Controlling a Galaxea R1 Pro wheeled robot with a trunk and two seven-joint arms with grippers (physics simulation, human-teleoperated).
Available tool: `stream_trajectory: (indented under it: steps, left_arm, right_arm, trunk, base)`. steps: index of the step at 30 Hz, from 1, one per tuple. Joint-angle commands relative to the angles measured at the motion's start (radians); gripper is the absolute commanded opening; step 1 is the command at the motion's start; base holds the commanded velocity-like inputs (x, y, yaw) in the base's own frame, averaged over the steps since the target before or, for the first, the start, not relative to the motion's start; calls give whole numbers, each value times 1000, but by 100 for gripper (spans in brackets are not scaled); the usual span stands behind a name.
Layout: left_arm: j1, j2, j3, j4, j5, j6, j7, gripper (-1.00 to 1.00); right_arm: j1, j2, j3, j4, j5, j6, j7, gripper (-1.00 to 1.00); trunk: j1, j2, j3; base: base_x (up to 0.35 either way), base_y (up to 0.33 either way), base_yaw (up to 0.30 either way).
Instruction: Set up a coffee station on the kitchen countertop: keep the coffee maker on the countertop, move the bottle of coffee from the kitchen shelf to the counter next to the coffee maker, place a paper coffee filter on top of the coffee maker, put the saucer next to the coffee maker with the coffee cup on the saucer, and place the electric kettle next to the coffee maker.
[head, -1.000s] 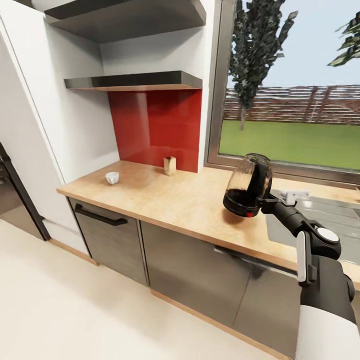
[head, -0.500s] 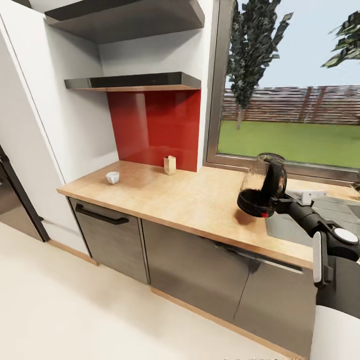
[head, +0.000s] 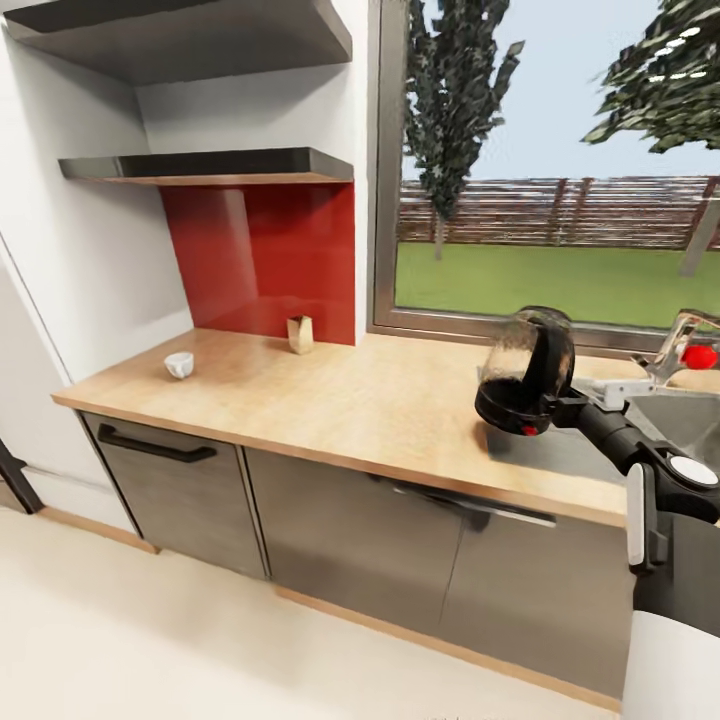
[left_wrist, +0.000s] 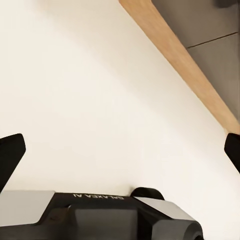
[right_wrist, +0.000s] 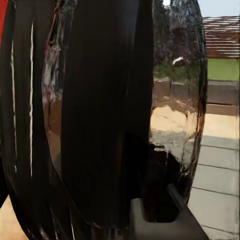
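Kettle: we carry the electric kettle (head: 522, 368) about upright, held off the kitchen countertop (head: 380, 405), over its front edge just beside the sink.
Right gripper (head: 556, 405): clamped on the kettle's black handle.
Left gripper (left_wrist: 120, 150): fingers spread wide, empty, above pale floor.
Cup: the coffee cup (head: 179, 364) sits well apart from the kettle, near the countertop's far end.
Risk: the kettle could swing or slip as we travel, and its base could clip the counter edge.

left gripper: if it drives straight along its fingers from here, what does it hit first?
Probably the pale floor: the left gripper, fingers spread, points down at it. The wooden plinth strip under the cabinets sits off to one side. Depth is unclear.
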Motion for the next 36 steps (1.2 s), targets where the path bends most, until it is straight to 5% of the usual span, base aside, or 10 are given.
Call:
stream_trajectory:
  steps: [1,36]
  left_arm:
    - [-1,0,-6,1,3,-7,-2,100]
    - [-1,2,-6,1,3,-7,-2,100]
  right_arm:
    - [-1,0,-2,-2,6,3,9,-100]
    - [-1,0,-2,-2,6,1,9,-100]
  trunk:
    - [0,-1,0]
    - [0,-1,15]
  base:
    - [0,0,-251]
    - [0,0,-251]
